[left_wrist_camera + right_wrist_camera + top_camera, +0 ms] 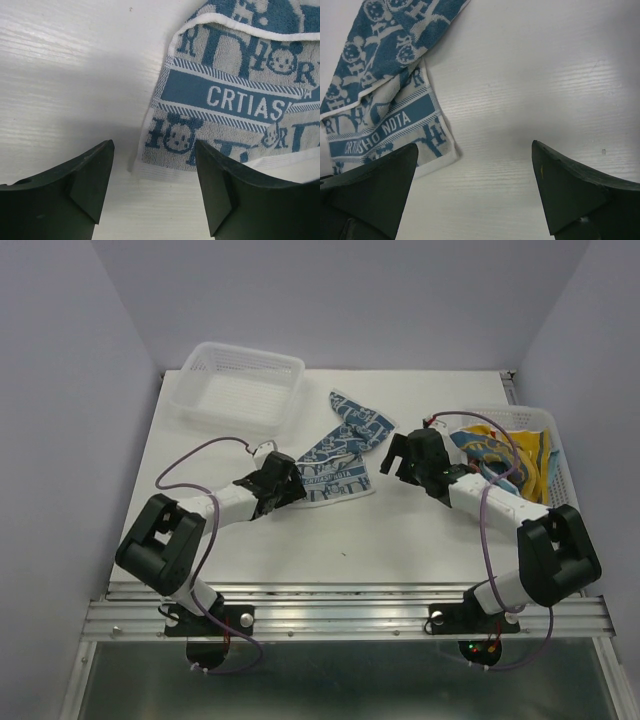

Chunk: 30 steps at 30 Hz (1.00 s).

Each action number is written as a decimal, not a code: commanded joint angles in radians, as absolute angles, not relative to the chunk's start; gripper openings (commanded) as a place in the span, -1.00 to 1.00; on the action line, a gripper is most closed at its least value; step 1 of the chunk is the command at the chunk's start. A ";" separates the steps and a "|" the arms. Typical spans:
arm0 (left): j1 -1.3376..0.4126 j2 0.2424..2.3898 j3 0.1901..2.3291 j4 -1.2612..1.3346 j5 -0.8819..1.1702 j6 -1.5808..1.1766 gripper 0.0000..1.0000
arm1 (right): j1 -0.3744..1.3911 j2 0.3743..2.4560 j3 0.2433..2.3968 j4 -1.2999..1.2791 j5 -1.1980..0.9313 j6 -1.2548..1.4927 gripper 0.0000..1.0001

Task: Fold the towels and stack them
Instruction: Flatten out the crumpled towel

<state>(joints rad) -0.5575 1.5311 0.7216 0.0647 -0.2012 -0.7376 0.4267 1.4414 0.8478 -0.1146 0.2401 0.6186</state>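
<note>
A blue-and-white patterned towel [342,452] lies partly folded and rumpled on the white table in the middle. It also shows in the left wrist view [235,85] and in the right wrist view [380,100]. My left gripper [292,483] is open and empty, just off the towel's near left corner [150,167]. My right gripper [397,455] is open and empty, over bare table to the right of the towel. More towels, yellow with navy and light blue [505,455], lie heaped in the right basket.
An empty white mesh basket [240,388] stands at the back left. A second white mesh basket [548,435] at the right holds the towel heap, with the right arm lying across it. The table's front edge meets a metal rail [350,610].
</note>
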 commanded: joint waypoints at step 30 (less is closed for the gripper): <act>-0.706 1.710 0.841 -0.270 -0.434 -0.841 -0.95 | 0.451 1.497 0.807 -0.051 0.198 0.569 1.00</act>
